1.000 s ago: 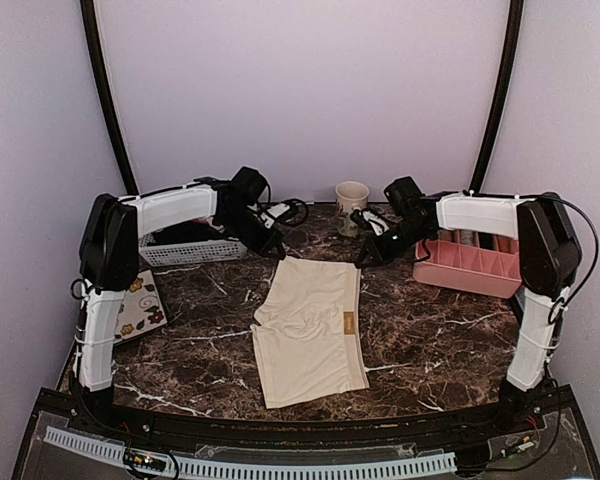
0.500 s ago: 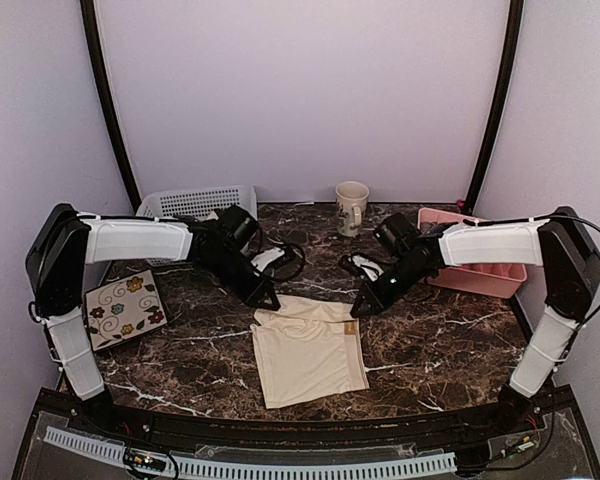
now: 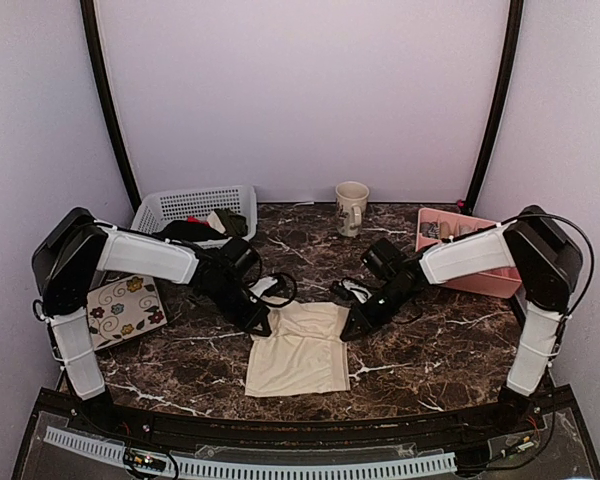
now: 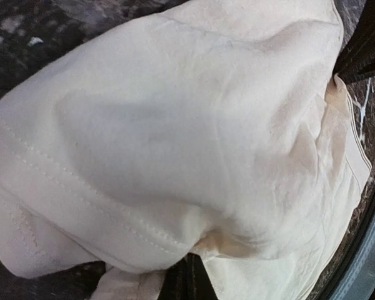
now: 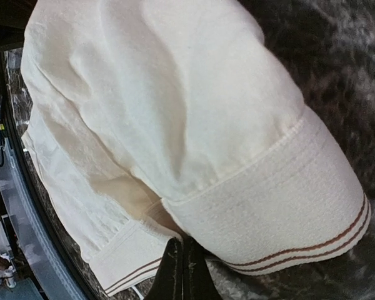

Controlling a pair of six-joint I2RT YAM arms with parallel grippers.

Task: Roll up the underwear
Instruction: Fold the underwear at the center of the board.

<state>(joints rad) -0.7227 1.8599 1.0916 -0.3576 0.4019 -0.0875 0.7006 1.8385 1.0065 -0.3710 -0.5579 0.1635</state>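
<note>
**Inspector:** Top view: your underwear [image 3: 298, 352] lies at lower centre of the counter [image 3: 430, 340], with its far edge lifted and doubled toward the near edge.

**Operator:** And the claws?

**Inspector:** Your left claw [image 3: 264, 326] is clamped on its upper-left corner and your right claw [image 3: 349, 331] on its upper-right. Left wrist view: cream cloth fills the frame, bunched into closed fingers at bottom centre. Right wrist view: the striped waistband [image 5: 287, 212] drapes over fingers pressed together at the bottom edge.

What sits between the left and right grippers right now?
Only the cream-beige soft cloth underwear: its folded far edge spans from the left gripper to the right gripper, seen in the top view.
</note>
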